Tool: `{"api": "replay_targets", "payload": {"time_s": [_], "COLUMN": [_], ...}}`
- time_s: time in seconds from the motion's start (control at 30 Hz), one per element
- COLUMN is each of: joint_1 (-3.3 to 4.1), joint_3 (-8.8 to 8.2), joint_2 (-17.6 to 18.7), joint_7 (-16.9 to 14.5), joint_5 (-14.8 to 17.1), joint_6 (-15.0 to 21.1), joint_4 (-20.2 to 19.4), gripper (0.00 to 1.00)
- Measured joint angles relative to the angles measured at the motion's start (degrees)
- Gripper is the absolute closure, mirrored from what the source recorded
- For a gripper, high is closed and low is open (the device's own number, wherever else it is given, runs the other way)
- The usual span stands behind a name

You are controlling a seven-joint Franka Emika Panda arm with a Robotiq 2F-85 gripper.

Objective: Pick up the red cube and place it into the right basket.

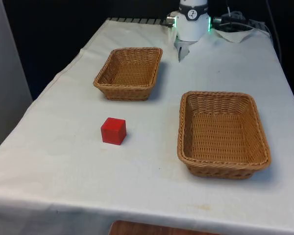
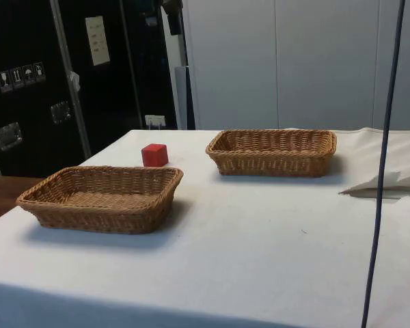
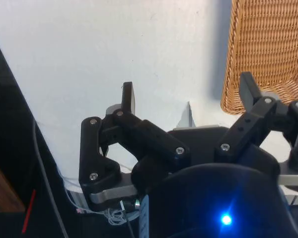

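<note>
The gripper (image 3: pixel 186 101) hung with jaws spread, far from the red cube (image 1: pixel 113 130). A skewed descent would risk nudging the cube aside; the right basket (image 1: pixel 222 133) sat near.

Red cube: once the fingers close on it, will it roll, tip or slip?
The red cube sits flat on the white cloth, so it probably won't roll or tip. Its faces look flat and square-edged, which should give the open gripper parallel surfaces to hold. It looks solid and rigid. Weight and slipperiness can't be judged.

Gripper (image 3: pixel 188 96) jaws spread wide, empty, hovering above table.
</note>
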Motion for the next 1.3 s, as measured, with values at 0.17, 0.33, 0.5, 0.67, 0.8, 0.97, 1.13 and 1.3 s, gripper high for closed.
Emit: {"api": "replay_targets", "payload": {"time_s": [0.17,0.33,0.5,0.67,0.8,0.97,1.13,1.3], "joint_1": [-0.06,-0.40,-0.57,-0.80,-0.92,-0.92,-1.09,-1.26], "joint_3": [-0.34,-1.49,-2.29,-2.86,-3.04,-3.38,-3.95,-4.64], "joint_2": [0.7,4.1,6.6,10.8,13.1,15.4,17.1,18.2], "joint_7": [-0.1,-1.5,-2.7,-3.6,-4.3,-5.3,-7.2,-8.5], "joint_5": [0.0,0.8,1.7,2.9,3.4,4.0,4.2,4.5], "joint_6": [0.5,1.3,1.4,1.5,1.5,2.9,5.4,6.9], "joint_4": [0.5,2.9,5.3,9.3,11.9,13.2,13.2,13.0], "gripper": [0.00,0.00,0.00,0.00,0.00,0.00,0.00,0.00]}}
